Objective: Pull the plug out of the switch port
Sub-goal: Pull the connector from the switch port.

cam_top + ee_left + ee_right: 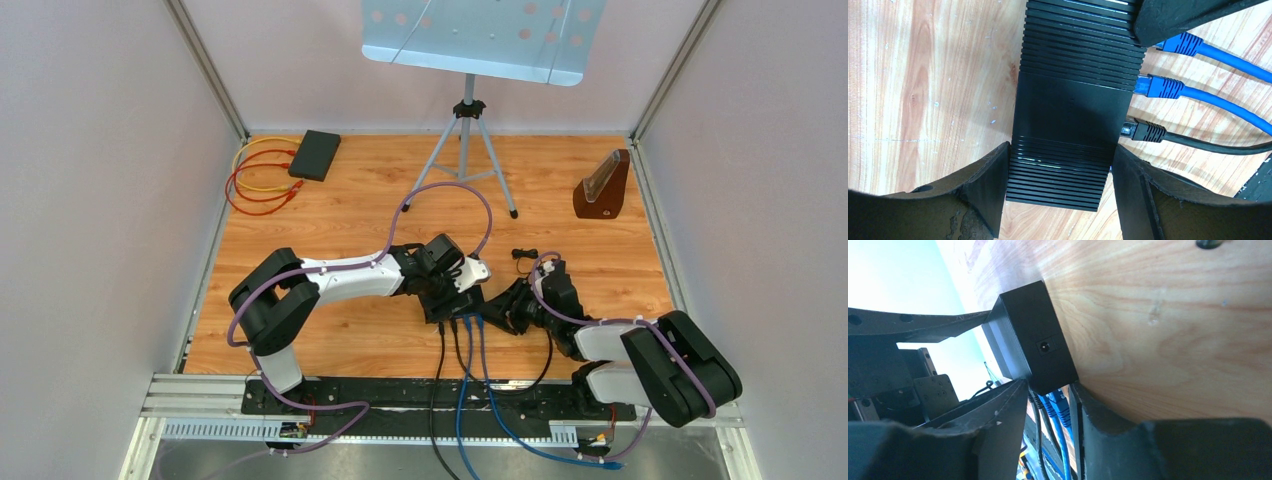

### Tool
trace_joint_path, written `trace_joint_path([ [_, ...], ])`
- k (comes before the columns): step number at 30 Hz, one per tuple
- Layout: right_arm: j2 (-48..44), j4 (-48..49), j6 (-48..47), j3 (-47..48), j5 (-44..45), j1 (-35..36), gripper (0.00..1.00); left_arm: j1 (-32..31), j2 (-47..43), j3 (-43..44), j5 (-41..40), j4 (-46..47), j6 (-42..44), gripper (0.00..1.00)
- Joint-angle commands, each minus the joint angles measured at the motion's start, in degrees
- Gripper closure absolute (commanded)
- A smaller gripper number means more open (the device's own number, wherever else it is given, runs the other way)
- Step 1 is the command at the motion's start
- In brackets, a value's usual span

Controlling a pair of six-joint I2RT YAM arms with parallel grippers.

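Observation:
The black ribbed switch [1073, 100] lies on the wooden table. My left gripper [1060, 190] is shut on the switch, one finger pressed to each long side. Two blue plugs [1160, 87] and two black plugs [1145, 131] sit in its ports. In the right wrist view the switch's [1028, 335] end face shows, with the blue plugs [1058, 407] and black plugs [1037, 402] below it. My right gripper [1050, 415] is open, its fingers straddling these plugs with a gap on the left side. From above, the right gripper [500, 312] meets the switch [445, 300] at its port side.
Black and blue cables [462, 380] run from the switch over the near rail [300, 400]. A second black box [315, 155] with red and yellow cables lies back left. A tripod stand [465, 150] and a brown wedge-shaped object [603, 187] stand at the back.

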Motion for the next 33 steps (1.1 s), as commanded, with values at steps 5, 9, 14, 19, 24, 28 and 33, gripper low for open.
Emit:
trace_joint_path([
  [5,3.31,6.38,-2.55,-1.02,-1.31,-0.08,0.69,-0.79,1.22,-0.90,2.81,-1.57,0.33,0.37],
  [9,2.02,7.97,-6.26,-1.67,-4.58,-0.04,0.60,-0.76,1.28,-0.66,1.97,-2.13,0.84,0.37],
  [14,-0.82,5.16,-7.76,-2.05,-4.25,-0.04,0.59,-0.79,1.25,-0.76,1.91,-2.18,0.78,0.37],
  [19,-1.04,4.02,-7.98,-1.21,-4.02,0.00,0.67,-0.79,1.54,-0.61,2.37,-2.11,0.39,0.37],
  [24,1.54,5.76,-7.98,-0.43,-5.65,-0.04,0.73,-0.79,1.74,-0.29,2.37,-2.34,0.37,0.37],
  [28,3.45,7.20,-7.85,-0.50,-6.39,-0.01,0.72,-0.79,2.25,-0.15,2.59,-2.40,0.41,0.37],
  [33,3.71,6.91,-5.96,-0.42,-3.84,-0.09,0.72,-0.78,2.28,-0.35,2.96,-2.23,0.13,0.38],
])
